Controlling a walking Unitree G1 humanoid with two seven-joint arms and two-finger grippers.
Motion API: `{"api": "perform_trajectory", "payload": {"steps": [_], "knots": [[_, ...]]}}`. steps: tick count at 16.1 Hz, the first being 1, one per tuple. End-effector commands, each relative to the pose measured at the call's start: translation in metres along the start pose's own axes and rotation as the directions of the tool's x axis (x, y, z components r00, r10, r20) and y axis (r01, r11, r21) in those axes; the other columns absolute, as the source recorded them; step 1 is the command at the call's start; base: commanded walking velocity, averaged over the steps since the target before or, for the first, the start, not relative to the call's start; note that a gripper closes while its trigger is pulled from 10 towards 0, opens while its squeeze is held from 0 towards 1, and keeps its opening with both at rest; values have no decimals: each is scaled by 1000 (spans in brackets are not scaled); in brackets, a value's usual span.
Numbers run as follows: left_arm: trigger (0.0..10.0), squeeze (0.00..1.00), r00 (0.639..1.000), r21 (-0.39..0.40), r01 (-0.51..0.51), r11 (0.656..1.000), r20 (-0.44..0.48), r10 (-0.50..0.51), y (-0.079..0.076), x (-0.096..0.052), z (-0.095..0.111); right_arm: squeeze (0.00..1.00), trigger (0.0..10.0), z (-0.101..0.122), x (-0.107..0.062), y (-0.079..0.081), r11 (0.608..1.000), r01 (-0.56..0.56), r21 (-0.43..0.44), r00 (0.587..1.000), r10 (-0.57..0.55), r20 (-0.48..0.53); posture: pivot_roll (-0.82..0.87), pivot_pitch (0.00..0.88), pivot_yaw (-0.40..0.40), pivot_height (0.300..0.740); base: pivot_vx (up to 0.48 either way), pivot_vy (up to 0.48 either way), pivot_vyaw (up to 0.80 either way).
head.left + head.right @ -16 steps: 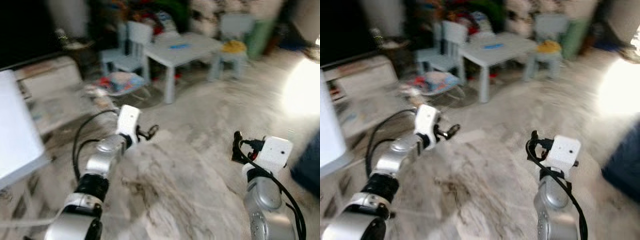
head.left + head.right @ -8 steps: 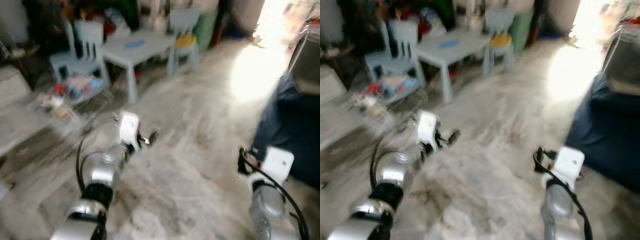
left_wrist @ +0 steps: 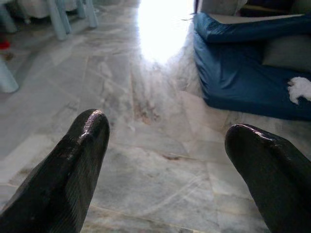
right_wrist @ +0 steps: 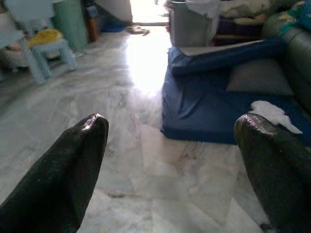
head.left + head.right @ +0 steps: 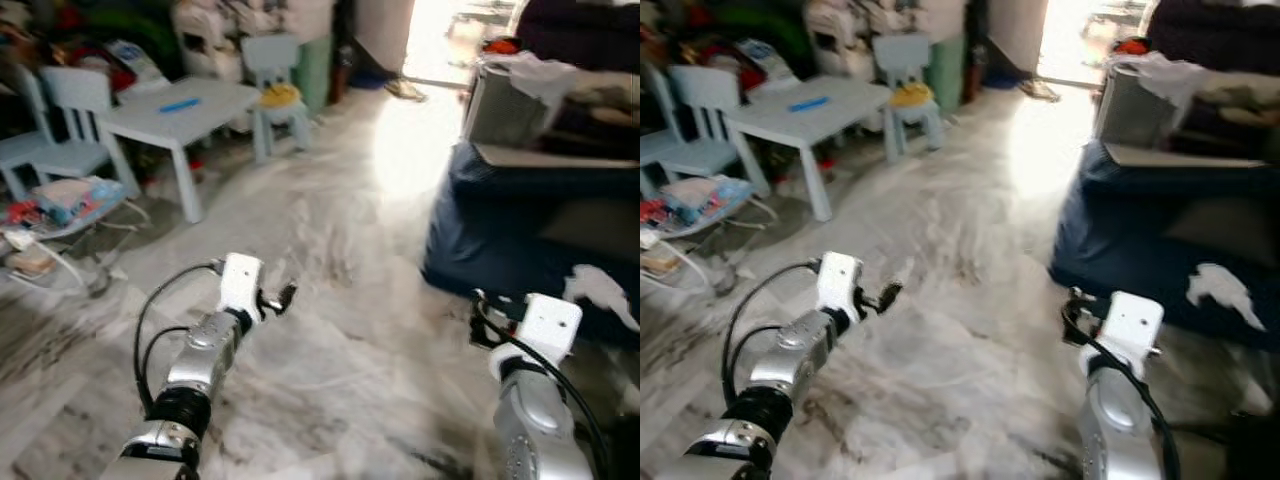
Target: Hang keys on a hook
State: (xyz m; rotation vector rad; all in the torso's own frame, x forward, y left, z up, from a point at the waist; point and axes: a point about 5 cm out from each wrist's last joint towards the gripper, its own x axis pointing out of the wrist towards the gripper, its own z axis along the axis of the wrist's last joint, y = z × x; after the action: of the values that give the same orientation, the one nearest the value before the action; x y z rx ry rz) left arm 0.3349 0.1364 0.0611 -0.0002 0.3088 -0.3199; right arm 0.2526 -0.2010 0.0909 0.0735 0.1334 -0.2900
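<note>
Both silver arms held out low over a pale grey marbled stone floor [image 5: 340,250], lower half of the head frames. Left gripper [image 3: 167,160] at lower left of centre in the eye views, its two black fingers [image 3: 73,165] spread wide apart in the wrist view, nothing between them, bare floor beyond. Right gripper [image 4: 172,165] at lower right, fingers [image 4: 63,170] likewise spread wide and empty. No keys and no hook can be made out in any view; cannot tell where they are. Upper left of the frame: a small pale blue plastic children's table [image 5: 180,105] with a blue flat object [image 5: 180,104] lying on top, a pale blue child's chair [image 5: 75,120] to its left and a second pale blue child's chair [image 5: 272,75] to its right carrying something yellow [image 5: 279,96] on the seat. A low baby seat with a tube frame and colourful cloth on the floor at far left, blurred. Right side of the frame: a dark blue floor mattress [image 5: 520,250] with a grey cushion [image 4: 260,75] and a white crumpled cloth [image 4: 272,114] on it. Upper right, a grey bin-like container [image 5: 497,100] topped with white fabric. Bright glare on the floor at upper centre, from a lit doorway [image 5: 440,30].
</note>
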Motion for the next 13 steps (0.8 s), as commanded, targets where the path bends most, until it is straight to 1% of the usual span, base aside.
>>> {"api": "perform_trajectory", "payload": {"steps": [1,2,4,5,6,8,10,13], "knots": [[10000,0,999,14,-8,1000,44,8,2,3,14,0,10000,7,3,5,1000,-22,-13,999,22,34,5,0,-13,740,0,0,0],[10000,0,997,9,5,1000,73,-6,-1,6,22,0,10000,11,3,6,998,-37,-51,997,40,61,3,0,-7,740,0,0,0],[10000,0,995,-2,21,1000,96,-21,-4,7,29,0,10000,17,2,9,988,-67,-138,991,82,110,3,0,-7,740,0,0,0],[10000,0,994,-3,31,1000,108,-30,-6,9,33,0,10000,21,2,11,975,-93,-202,981,124,147,2,0,-1,740,0,0,0],[10000,0,993,-6,34,999,116,-33,-7,9,35,0,10000,21,2,11,971,-96,-218,979,132,156,2,0,-1,740,0,0,0],[10000,0,991,-7,55,998,122,-54,-10,11,38,0,10000,26,6,4,972,-69,-224,977,112,182,2,0,-1,740,334,0,0],[10000,0,991,-8,61,998,123,-60,-10,11,39,0,10000,29,8,5,972,-66,-226,974,112,196,3,0,5,740,349,0,0],[10000,0,992,-3,57,998,116,-56,-9,11,39,0,10000,26,7,6,972,-70,-224,975,114,193,5,0,3,740,351,0,0]]}}
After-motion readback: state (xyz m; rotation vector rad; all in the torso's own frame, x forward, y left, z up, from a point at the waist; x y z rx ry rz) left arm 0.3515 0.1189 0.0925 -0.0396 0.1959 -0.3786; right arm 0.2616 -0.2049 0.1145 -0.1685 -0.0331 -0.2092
